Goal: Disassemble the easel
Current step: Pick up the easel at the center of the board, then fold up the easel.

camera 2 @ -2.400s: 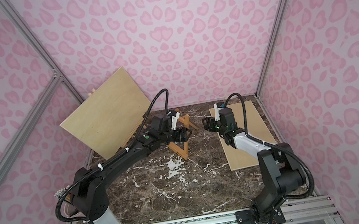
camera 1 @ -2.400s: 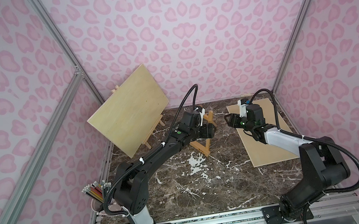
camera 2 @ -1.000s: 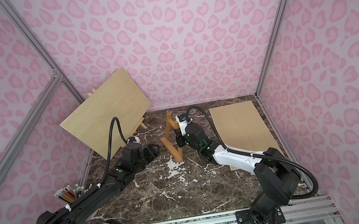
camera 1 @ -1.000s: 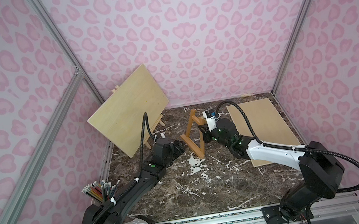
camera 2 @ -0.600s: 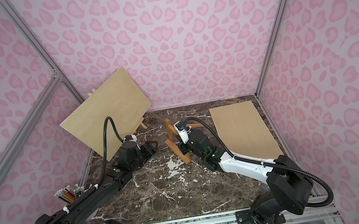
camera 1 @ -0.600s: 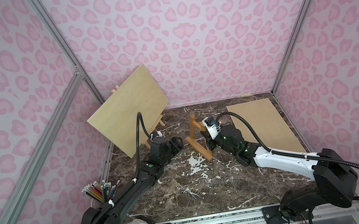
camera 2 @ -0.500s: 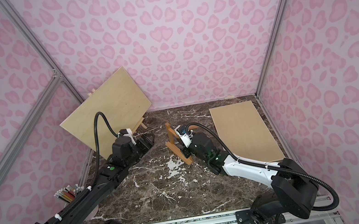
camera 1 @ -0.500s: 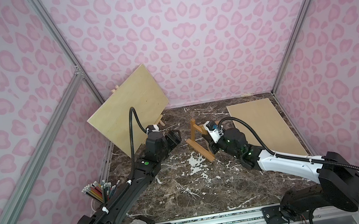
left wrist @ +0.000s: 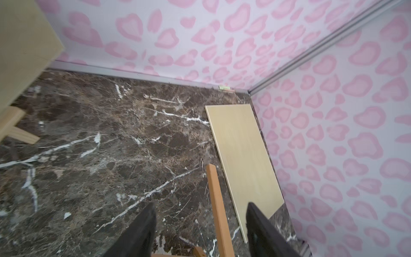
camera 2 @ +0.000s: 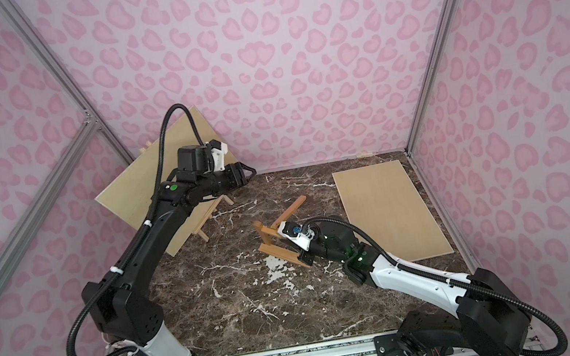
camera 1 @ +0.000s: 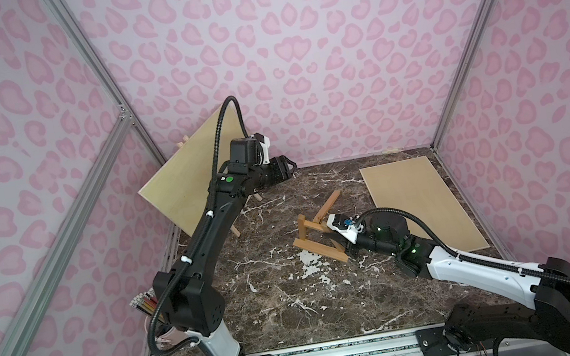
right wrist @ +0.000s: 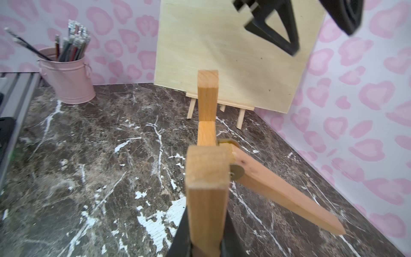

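Pink-spotted walls (camera 1: 295, 51) close in a dark marble table (camera 1: 295, 311), so you have little room to err. The right gripper (camera 1: 347, 250) is clamped on the end of one bar of the easel (camera 1: 319, 249), mid-table, near the flat board (camera 1: 423, 189). With so short a hold, the frame could twist in the jaws if you lift or pull fast. The hinged leg (right wrist: 287, 197) juts free to one side and may swing into the table. Your left gripper (camera 1: 286, 169) hovers empty, jaws apart, close to the leaning board (camera 1: 185, 186). A careless turn there could tip that board off its small stand (right wrist: 220, 102). The easel is orange-brown wood with square bars and a brass washer (right wrist: 235, 172) at the pivot. Its leg is splayed out. Whether its low bar rests on the table, I cannot tell.
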